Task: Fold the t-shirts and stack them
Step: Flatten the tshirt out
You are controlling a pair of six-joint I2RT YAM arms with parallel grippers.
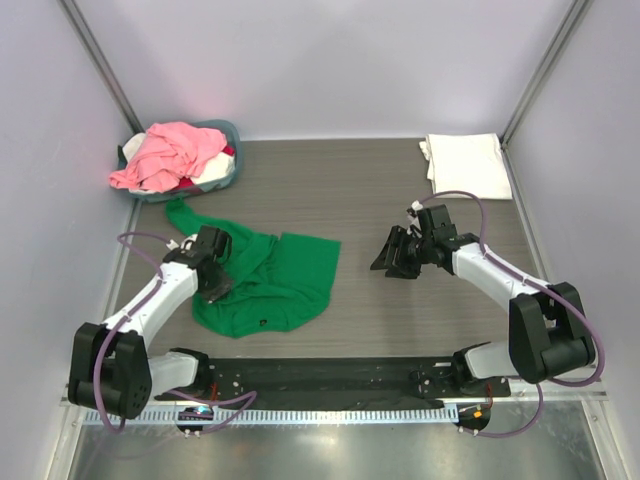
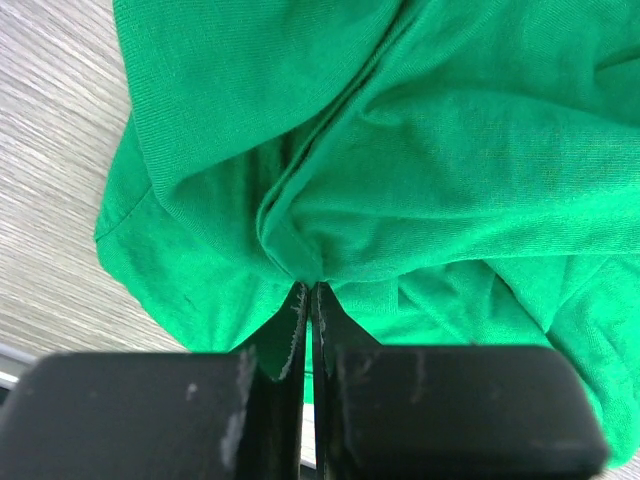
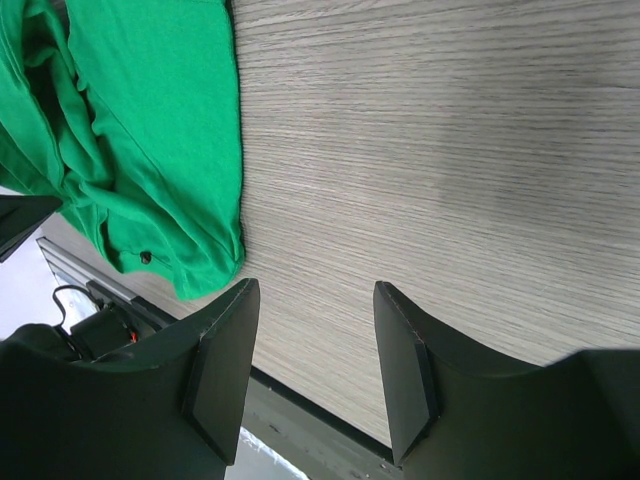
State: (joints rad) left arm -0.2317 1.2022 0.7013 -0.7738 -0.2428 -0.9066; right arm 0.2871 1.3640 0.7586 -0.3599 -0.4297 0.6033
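Note:
A bright green t-shirt [image 1: 285, 275] lies crumpled on the left half of the table. My left gripper [image 1: 216, 288] is at its left edge, and in the left wrist view the gripper [image 2: 309, 288] is shut on a raised fold of the green t-shirt [image 2: 450, 150]. A white t-shirt [image 1: 465, 163] lies folded at the far right corner. My right gripper [image 1: 390, 262] hovers open over bare table, right of the green cloth. The right wrist view shows nothing between that gripper's [image 3: 315, 287] fingers, with the green t-shirt [image 3: 150, 130] off to its left.
A round blue-grey basket [image 1: 231, 130] at the far left corner holds a pink t-shirt [image 1: 170, 155] heaped over other cloth. Grey walls close in the table on three sides. A black rail [image 1: 330, 375] runs along the near edge between the arm bases.

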